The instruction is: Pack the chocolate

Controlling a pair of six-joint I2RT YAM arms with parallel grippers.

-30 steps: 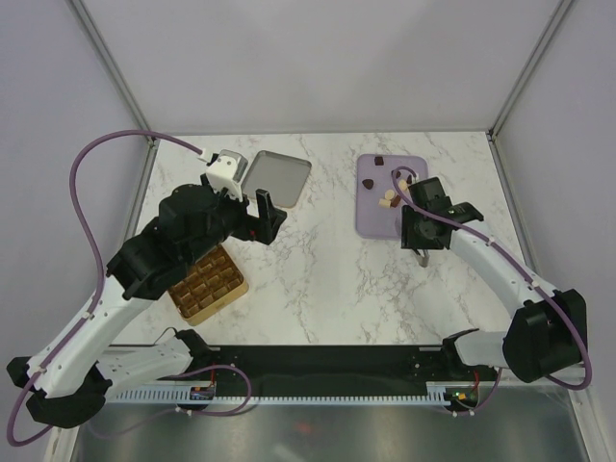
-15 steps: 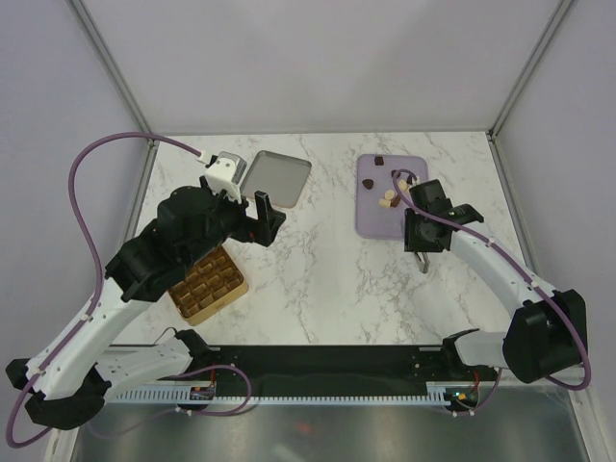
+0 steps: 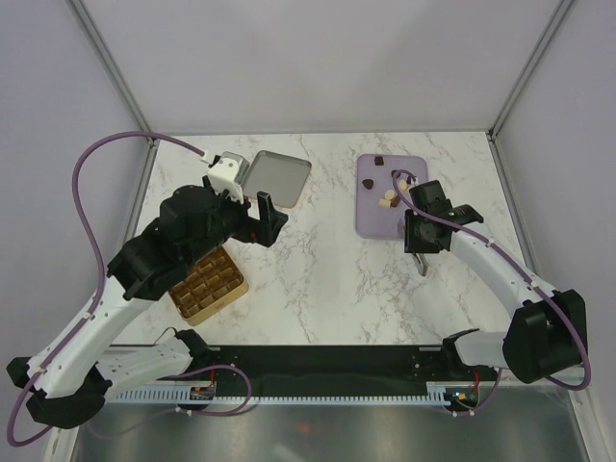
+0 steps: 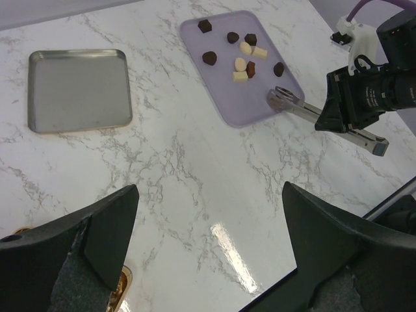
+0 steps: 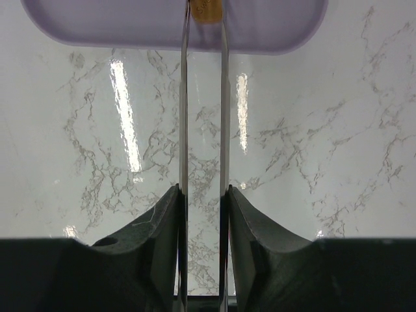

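Several tiny chocolates [image 4: 240, 62], dark brown and cream, lie on the lilac tray [image 4: 260, 104]; they also show in the top view [image 3: 388, 198]. My right gripper [image 5: 203, 192] is shut on metal tongs [image 5: 184, 97] and sits at the tray's near edge [image 3: 416, 241]. The tong blades reach onto the tray. A tan piece [image 5: 207, 9] sits between their tips; I cannot tell whether it is pinched. My left gripper [image 4: 208, 247] is open and empty above bare marble, beside the gold box [image 3: 207, 284].
A flat silver tin [image 3: 276, 178] lies at the back left, also in the left wrist view [image 4: 79, 90]. The gold box's grid compartments are partly hidden under my left arm. The tongs' rear end [image 3: 422, 263] sticks out towards the table's front.
My right gripper and the tongs have shifted slightly, the tongs' rear end swinging a little towards the front. The left arm has barely moved.
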